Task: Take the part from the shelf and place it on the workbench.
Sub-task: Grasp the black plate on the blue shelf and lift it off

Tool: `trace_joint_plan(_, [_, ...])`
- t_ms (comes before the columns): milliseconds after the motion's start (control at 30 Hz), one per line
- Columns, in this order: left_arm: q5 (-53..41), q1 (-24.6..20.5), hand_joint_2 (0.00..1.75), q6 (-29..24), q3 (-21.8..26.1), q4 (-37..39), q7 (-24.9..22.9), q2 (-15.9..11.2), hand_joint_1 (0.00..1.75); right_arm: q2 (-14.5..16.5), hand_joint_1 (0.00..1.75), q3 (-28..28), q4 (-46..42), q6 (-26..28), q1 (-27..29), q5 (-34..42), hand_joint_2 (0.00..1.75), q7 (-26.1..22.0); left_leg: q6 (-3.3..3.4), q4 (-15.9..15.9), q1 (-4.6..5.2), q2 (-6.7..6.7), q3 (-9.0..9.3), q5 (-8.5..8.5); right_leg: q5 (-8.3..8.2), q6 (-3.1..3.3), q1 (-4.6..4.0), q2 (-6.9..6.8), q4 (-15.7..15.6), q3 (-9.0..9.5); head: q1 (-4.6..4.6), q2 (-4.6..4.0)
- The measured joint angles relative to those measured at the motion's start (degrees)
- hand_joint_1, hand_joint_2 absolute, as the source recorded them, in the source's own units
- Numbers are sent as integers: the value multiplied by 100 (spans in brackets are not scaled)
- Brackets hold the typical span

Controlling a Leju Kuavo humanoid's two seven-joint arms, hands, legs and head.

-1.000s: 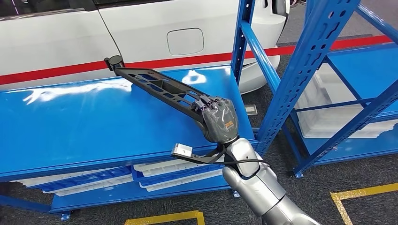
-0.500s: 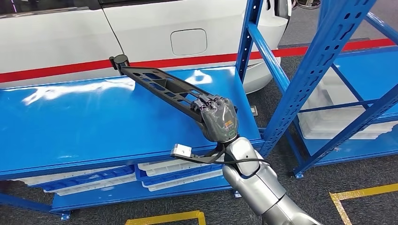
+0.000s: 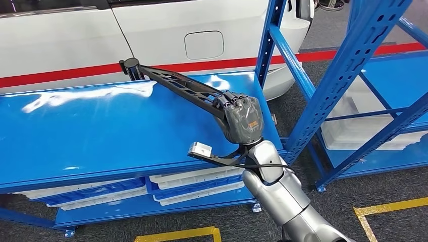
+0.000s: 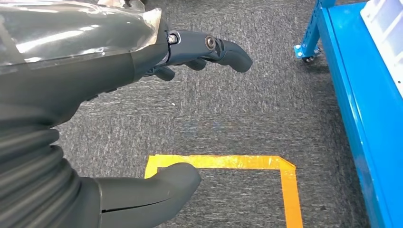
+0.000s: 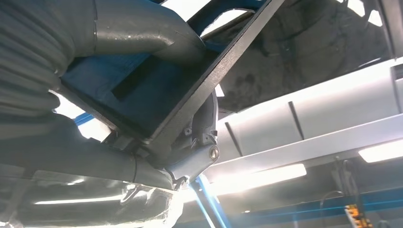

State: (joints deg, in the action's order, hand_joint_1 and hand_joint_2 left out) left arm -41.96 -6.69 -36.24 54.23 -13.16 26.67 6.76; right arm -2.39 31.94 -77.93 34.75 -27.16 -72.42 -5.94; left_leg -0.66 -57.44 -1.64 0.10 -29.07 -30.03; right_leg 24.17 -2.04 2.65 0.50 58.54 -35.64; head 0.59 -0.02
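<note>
I have the part in my right hand (image 3: 244, 120), so the taking looks done and the placing on the workbench is what remains, as I judge it. The part (image 3: 174, 85) is a long black bracket with open cut-outs; I hold it by the near end, and it reaches up and away across the glossy blue shelf deck (image 3: 101, 131), its far tip near the white car (image 3: 151, 35) behind. I cannot tell for sure whether any of it touches the deck or whether it hangs just above. My right fingers are wrapped around the near end, knuckles up, with the silver forearm (image 3: 275, 194) coming in from below and the wrist bent toward the shelf; in the right wrist view the thumb (image 5: 142, 35) presses one face of the flat black bar (image 5: 209, 85). My left hand (image 4: 119, 95) hangs down over grey carpet and yellow floor tape (image 4: 228, 164), holding nothing, fingers (image 4: 214, 47) and thumb apart. I see no workbench yet, so I expect a turn before I set it down.
</note>
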Motion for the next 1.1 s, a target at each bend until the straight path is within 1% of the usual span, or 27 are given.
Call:
trace_joint_plan(67, [-3,-27,175,20,-1,0,5,-1,0,-2,175,-36,-32,0,0,-30,175,9,40,-41,7,1,-29,-8,-22,-35,7,0,-11,-1,0,0])
trace_joint_plan(100, [-5,-40,175,26,-2,0,10,-1,0,-2,175,-52,-53,0,0,-46,175,13,70,-45,15,1,-42,0,-43,-66,9,1,-37,5,1,0])
trace_joint_plan(167, [-8,-70,175,31,-4,-1,21,7,0,-6,175,-85,-97,0,0,-75,175,25,157,75,10,15,-3,96,-66,-127,-12,-6,-80,0,-10,0])
trace_joint_plan(200, [-9,-86,175,34,-7,-2,26,18,0,-10,175,-99,-111,0,-4,-85,175,33,203,157,4,26,25,157,-18,-129,-27,-13,-3,-48,-20,0])
trace_joint_plan(233, [-11,-101,175,39,-9,-2,31,29,0,-16,175,-111,-120,-1,-10,-94,175,43,240,231,-3,38,51,211,88,-103,-41,-21,213,-160,-33,0])
trace_joint_plan(300, [-16,-120,175,45,-11,-2,35,43,0,-29,175,-127,-125,-2,-9,-118,175,67,271,267,5,48,49,244,389,-32,-48,-28,966,-519,-45,0])
trace_joint_plan(333, [-22,-123,175,46,-11,-2,35,45,0,-37,175,-137,-127,-4,0,-138,175,80,274,265,12,46,47,245,487,-25,-51,-28,1305,-682,-48,0])
trace_joint_plan(367, [-28,-125,175,46,-13,-2,34,49,0,-44,175,-149,-129,-7,12,-159,175,91,271,263,17,42,52,240,504,-43,-56,-28,1463,-756,-48,0])
trace_joint_plan(400, [-37,-127,175,46,-17,-2,34,54,0,-49,175,-163,-136,-10,22,-182,175,98,262,258,20,34,62,231,432,-80,-60,-29,1386,-716,-48,0])
trace_joint_plan(433, [-44,-130,175,46,-22,-2,34,61,0,-53,175,-178,-149,-13,28,-199,175,103,246,246,19,23,77,212,286,-125,-58,-36,1079,-564,-49,0])
trace_joint_plan(467, [-50,-133,175,46,-28,-2,34,66,0,-56,175,-192,-167,-15,31,-211,175,107,218,223,18,15,87,181,133,-157,-54,-51,660,-363,-50,0])
trace_joint_plan(500, [-54,-140,175,46,-32,-2,34,68,0,-54,175,-203,-187,-17,31,-222,175,109,181,182,31,5,79,140,26,-159,-66,-57,295,-169,-50,0])
trace_joint_plan(533, [-55,-146,175,46,-34,-3,34,69,0,-54,175,-214,-206,-18,33,-232,175,111,144,144,44,2,65,102,-35,-135,-69,-61,40,-38,-49,0])
trace_joint_plan(567, [-57,-152,175,46,-35,-3,34,66,0,-52,175,-220,-220,-19,40,-239,175,113,135,109,55,0,47,66,-42,-99,-65,-58,-67,17,-45,0])
trace_joint_plan(600, [-58,-157,175,46,-35,-4,32,61,0,-50,175,-223,-231,-20,49,-246,175,114,154,87,64,-3,32,49,-33,-67,-67,-44,-75,30,-40,0])
trace_joint_plan(633, [-61,-158,175,46,-35,-4,29,57,0,-51,175,-227,-237,-21,57,-250,175,115,191,86,58,-2,32,49,-38,-53,-56,-38,-77,21,-37,0])
trace_joint_plan(667, [-63,-159,175,46,-36,-4,25,55,0,-50,175,-229,-240,-21,64,-251,175,116,233,86,52,-2,35,50,-40,-51,-57,-29,-80,18,-34,0])
trace_joint_plan(700, [-65,-161,175,46,-37,-4,21,55,0,-49,175,-230,-241,-22,68,-252,175,117,257,95,49,0,39,60,-39,-49,-69,-21,-79,16,-34,0])
trace_joint_plan(833, [-68,-182,175,46,-39,-4,10,56,0,-49,175,-234,-243,-22,73,-255,175,116,266,139,36,8,47,64,-28,-29,-105,-6,-78,7,-35,-1])
trace_joint_plan(900, [-68,-194,175,46,-39,-4,5,56,0,-49,175,-238,-246,-22,73,-260,175,115,247,149,34,9,45,70,-25,-3,-117,-7,-77,5,-35,0])
trace_joint_plan(933, [-68,-198,175,46,-39,-4,1,56,0,-49,175,-239,-250,-24,73,-263,175,115,221,152,33,10,44,74,-27,12,-123,-8,-76,5,-35,0])
trace_joint_plan(1033, [-68,-209,175,46,-39,-4,-8,56,0,-48,175,-239,-262,-30,72,-268,175,113,101,157,26,12,40,83,-35,36,-135,-10,-73,2,-36,0])
trace_joint_plan(1100, [-68,-211,175,55,-39,-4,-12,56,0,-49,175,-240,-267,-36,72,-271,175,113,51,157,26,13,38,86,-37,39,-137,-10,-72,2,-37,0])
